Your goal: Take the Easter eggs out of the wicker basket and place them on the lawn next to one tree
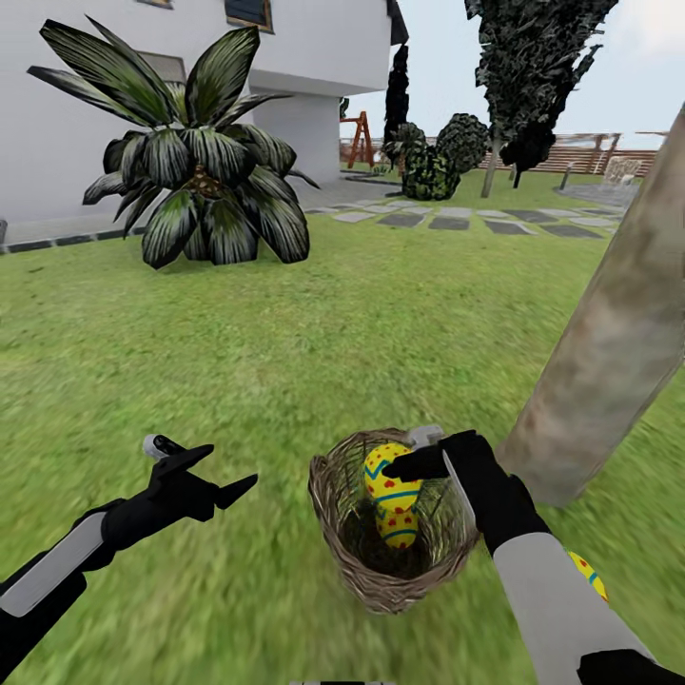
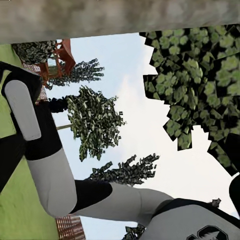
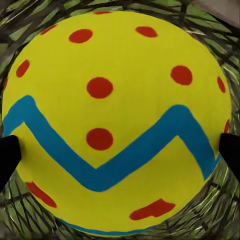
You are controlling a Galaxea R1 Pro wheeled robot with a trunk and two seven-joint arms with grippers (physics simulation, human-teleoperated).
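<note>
The wicker basket (image 1: 335, 495) sits on the lawn (image 1: 285, 342) just in front of me, close to the foot of the tree (image 1: 609, 362). My right gripper (image 1: 407, 455) is shut on a yellow Easter egg (image 1: 383, 476) at the basket's rim. In the right wrist view that egg (image 3: 115, 120) sits between the black fingertips (image 3: 8, 156), with wicker behind it. A second egg (image 1: 400, 528) lies deeper in the basket. A third egg (image 1: 592, 575) rests on the grass by the trunk, partly hidden by my right forearm. My left gripper (image 1: 205, 476) hangs open and empty over the grass, left of the basket.
A spiky palm-like plant (image 1: 195, 171) stands at the back left before the white house (image 1: 86, 105). A grey stepping-stone path (image 1: 457, 221) crosses the far lawn, with dark shrubs (image 1: 442, 157) and a fence beyond. The left wrist view looks up at my arm (image 2: 55, 175), foliage and sky.
</note>
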